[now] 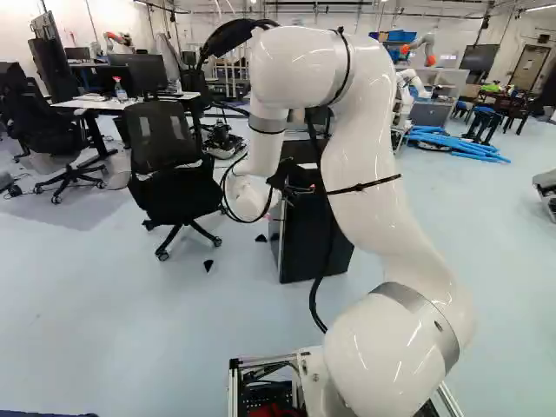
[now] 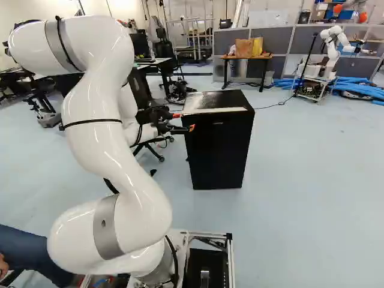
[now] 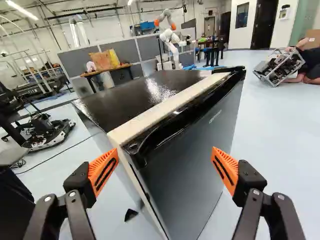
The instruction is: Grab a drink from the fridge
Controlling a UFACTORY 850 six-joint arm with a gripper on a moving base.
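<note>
Two orange pads (image 3: pixel 103 172) stand wide apart, nothing gripped. Gripper (image 2: pixel 185 122) is up at the fridge (image 2: pixel 219 153), at its top front, by the left side in the right base view. In the wrist view the near top corner sits ahead, between the fingers; can't tell if anything touches. Fridge is upright on the floor (image 2: pixel 300 198), door (image 3: pixel 195 170) looks closed, pale strip (image 3: pixel 165 111) running along the top just behind the door's upper edge. Drink is hidden from all three views. Black office chair (image 1: pixel 169 169) is near the fridge, left of it in the left base view. Farther back in the right base view: wood table (image 2: pixel 247 57) with bags (image 2: pixel 243 48) on it, another robot (image 2: pixel 332 45) beside blue tubes (image 2: pixel 357 87).
</note>
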